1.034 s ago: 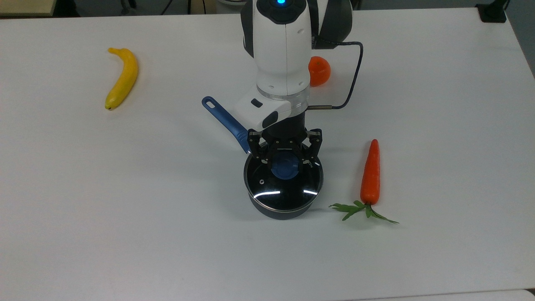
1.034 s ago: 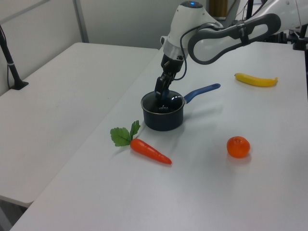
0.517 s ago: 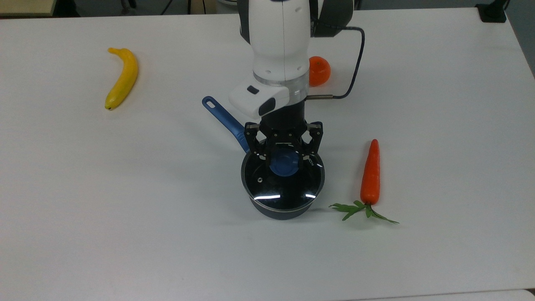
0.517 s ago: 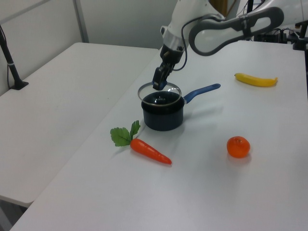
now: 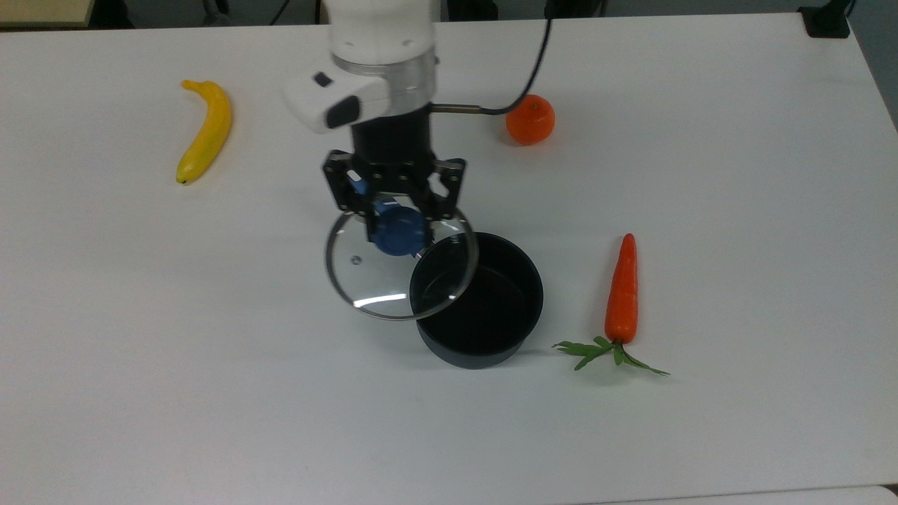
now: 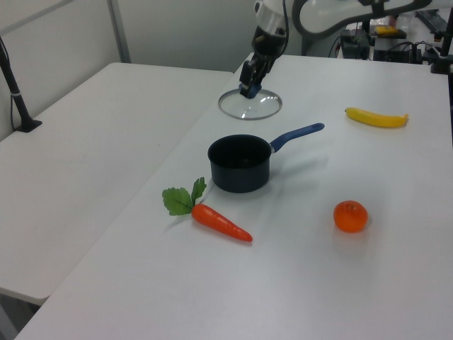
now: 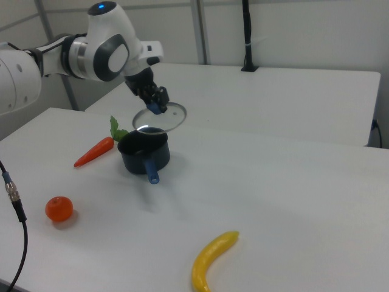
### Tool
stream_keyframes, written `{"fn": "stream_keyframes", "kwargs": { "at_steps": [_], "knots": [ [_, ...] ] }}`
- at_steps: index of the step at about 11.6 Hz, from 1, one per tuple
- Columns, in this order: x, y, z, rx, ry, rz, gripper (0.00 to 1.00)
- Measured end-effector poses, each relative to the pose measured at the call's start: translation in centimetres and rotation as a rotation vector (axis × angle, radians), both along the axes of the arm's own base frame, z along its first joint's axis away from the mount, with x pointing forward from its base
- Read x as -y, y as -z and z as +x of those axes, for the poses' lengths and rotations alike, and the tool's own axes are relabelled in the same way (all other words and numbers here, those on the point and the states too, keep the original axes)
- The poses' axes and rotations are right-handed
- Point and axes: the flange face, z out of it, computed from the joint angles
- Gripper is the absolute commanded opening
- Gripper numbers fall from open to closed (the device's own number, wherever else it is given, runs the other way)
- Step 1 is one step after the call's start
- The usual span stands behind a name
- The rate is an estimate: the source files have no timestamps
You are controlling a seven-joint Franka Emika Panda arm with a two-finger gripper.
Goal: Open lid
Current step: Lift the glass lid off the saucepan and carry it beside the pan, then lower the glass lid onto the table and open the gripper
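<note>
- Nearest in the top view, we see bare table [image 5: 210,421] in front of the saucepan [image 5: 477,308], which stands uncovered.
- The end effector [image 5: 394,210] grips the blue knob of the lid [image 5: 372,280], held in the air beside the saucepan; we judge that setting it down comes next.
- Farther back, the banana [image 5: 203,133] and the orange [image 5: 530,119] lie well apart, leaving room between them.

lab | white tables [image 5: 701,435] | robot arm [image 7: 91,52] | cable [image 7: 15,207] | metal frame posts [image 6: 119,32]

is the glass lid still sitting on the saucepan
No, the gripper holds the lid by its knob in the air, clear of the open saucepan.
</note>
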Motion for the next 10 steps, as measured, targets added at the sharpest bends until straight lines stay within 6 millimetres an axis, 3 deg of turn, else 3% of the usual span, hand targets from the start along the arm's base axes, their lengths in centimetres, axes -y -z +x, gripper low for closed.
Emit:
{"fn": "stream_keyframes", "kwargs": {
  "at_steps": [4, 6, 8, 10],
  "knots": [
    [12.9, 1.1, -0.1, -0.026, 0.162, -0.011, 0.17],
    [18.4, 2.1, -0.8, -0.044, 0.209, -0.021, 0.18],
    [21.1, 3.9, -1.3, -0.076, 0.236, -0.023, 0.18],
    [21.4, 7.0, -0.8, -0.101, 0.24, -0.025, 0.18]
  ]
}}
